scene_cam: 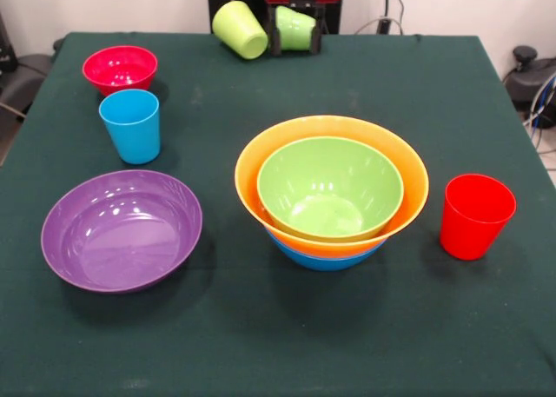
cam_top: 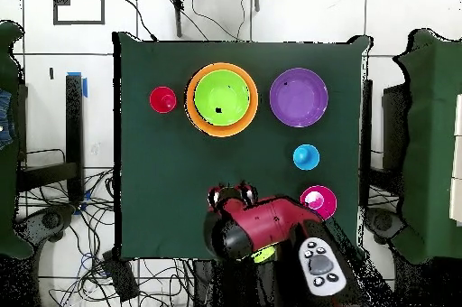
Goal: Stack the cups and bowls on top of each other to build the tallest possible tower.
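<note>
Green cup (scene_cam: 295, 28) sits pinched in your pincer (scene_cam: 296, 34) at the counter's (scene_cam: 287, 336) far edge; lift it clear before swinging toward the tower (scene_cam: 331, 188).

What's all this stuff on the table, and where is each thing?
Tower: one pile of three nested bowls, green in orange in blue, table centre.
Purple bowl: one, near left in the front view.
Small red bowl: one, far left.
Sky blue cup: one, upright, in front of the red bowl.
Red cup: one, upright, right of the tower.
Yellow-green cup: one, tipped over, far edge.
Green cup: one, tilted, held in the tool.
Tool: one, black, far edge, on the red arm.
</note>
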Controlling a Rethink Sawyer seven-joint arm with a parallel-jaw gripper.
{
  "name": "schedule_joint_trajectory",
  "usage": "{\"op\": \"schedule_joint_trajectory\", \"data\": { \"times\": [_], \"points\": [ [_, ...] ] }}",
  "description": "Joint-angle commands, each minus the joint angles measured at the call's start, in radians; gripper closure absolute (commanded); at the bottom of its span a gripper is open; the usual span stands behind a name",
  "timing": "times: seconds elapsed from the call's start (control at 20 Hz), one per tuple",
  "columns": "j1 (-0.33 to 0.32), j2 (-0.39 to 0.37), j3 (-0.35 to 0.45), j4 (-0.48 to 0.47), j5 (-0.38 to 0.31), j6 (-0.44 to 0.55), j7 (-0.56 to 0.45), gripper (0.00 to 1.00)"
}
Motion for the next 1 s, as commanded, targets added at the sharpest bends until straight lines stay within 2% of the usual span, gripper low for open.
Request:
{"op": "schedule_joint_trajectory", "data": {
  "times": [0.05, 0.2, 0.5, 0.7, 0.85, 1.0],
  "points": [
    [-0.166, -0.021, 0.132, 0.09, -0.1, 0.071, -0.118, 0.0],
    [-0.249, -0.028, 0.182, 0.1, -0.123, 0.095, -0.164, 0.0],
    [-0.37, -0.023, 0.226, 0.109, -0.191, 0.132, -0.216, 0.0],
    [-0.498, -0.036, 0.317, 0.106, -0.21, 0.206, -0.327, 0.0],
    [-0.603, 0.001, 0.407, 0.04, -0.206, 0.294, -0.446, 0.0],
    [-0.668, 0.063, 0.472, -0.026, -0.22, 0.354, -0.524, 0.0]
  ]
}}
